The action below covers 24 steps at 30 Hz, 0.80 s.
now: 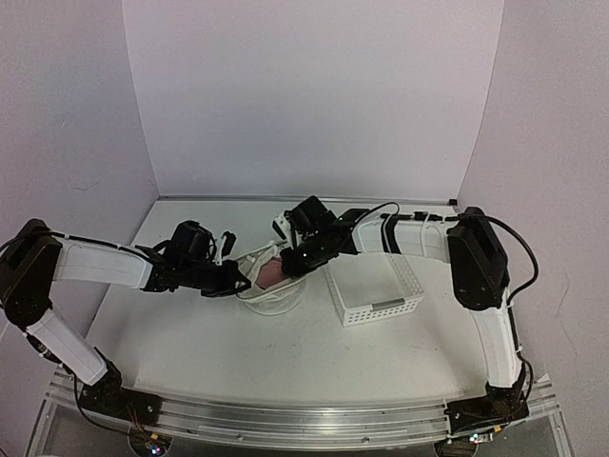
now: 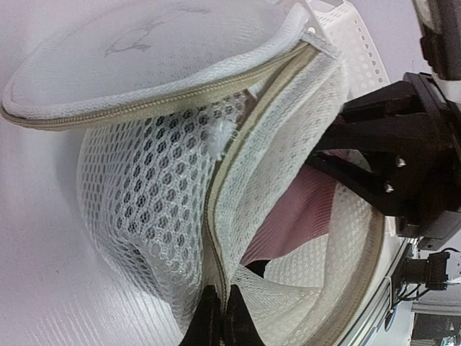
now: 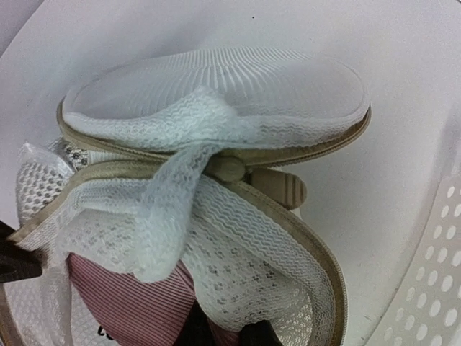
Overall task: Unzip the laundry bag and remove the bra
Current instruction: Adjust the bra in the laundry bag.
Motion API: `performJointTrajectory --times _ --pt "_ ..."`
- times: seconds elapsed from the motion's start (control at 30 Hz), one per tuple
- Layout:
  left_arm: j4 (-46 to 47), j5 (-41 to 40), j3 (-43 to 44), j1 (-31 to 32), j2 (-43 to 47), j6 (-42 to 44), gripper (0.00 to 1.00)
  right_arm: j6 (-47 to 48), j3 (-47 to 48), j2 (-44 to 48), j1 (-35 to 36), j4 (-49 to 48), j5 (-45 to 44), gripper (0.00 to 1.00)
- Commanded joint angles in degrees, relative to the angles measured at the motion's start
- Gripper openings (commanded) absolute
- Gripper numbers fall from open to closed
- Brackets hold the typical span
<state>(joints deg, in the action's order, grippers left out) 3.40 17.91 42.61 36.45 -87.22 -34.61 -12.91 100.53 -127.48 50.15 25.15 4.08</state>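
Laundry bag point(image 1: 271, 297) sits mid-table point(image 1: 190, 343) from where I'm watching, between the two arms and just left of the white lattice basket point(image 1: 376, 303) without clearly touching it. Its zip is undone most of the way round, so the round lid point(image 2: 144, 58) is tipped up and away from the mesh body, joined only along one stretch. The beige zip pull point(image 3: 279, 187) lies at the seam where lid and body meet, with a loose strip of white mesh draped over that spot. My left gripper point(image 2: 222, 321) comes in from the left, low at the bag's near rim, its fingers pressed together on the zippered edge of the mesh wall, pinching it. My right gripper point(image 1: 290, 259) reaches in from the basket side, angled down into the open mouth. The bra point(image 2: 302, 216) is inside the bag - all I can see of it is a pink ribbed panel lying against the inner wall, with a dark bit below it. On the right wrist view the dark fingertips sit at the bottom edge with a little pink fabric between them, but they are cut off by the frame and hidden by mesh in the other view - I cannot tell whether that pincer is clamped on the fabric or not.
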Motion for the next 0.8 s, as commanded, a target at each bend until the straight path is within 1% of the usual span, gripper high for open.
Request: performJointTrajectory --times 0.0,0.17,0.5,0.63,0.77 --pt "1.0 -0.5 0.4 0.3 -0.2 -0.4 0.0 0.1 -2.7 8.5 0.2 -5.8 1.5 0.0" --pt "0.5 -2.0 0.7 0.3 -0.2 -0.7 0.0 1.0 -7.8 12.5 0.3 -10.8 6.0 0.0" --pt "-3.0 -9.0 0.6 -0.1 0.7 -1.1 0.0 1.6 -16.1 17.8 0.0 -17.6 16.9 0.0" --pt "-6.1 -11.3 0.4 -0.6 0.0 -1.1 0.0 0.9 -20.4 19.7 -0.3 -20.7 19.8 0.0" --pt "-7.2 -12.1 0.0 -1.7 0.3 -1.4 0.0 2.2 -24.3 21.4 -0.4 -22.1 22.1 0.0"
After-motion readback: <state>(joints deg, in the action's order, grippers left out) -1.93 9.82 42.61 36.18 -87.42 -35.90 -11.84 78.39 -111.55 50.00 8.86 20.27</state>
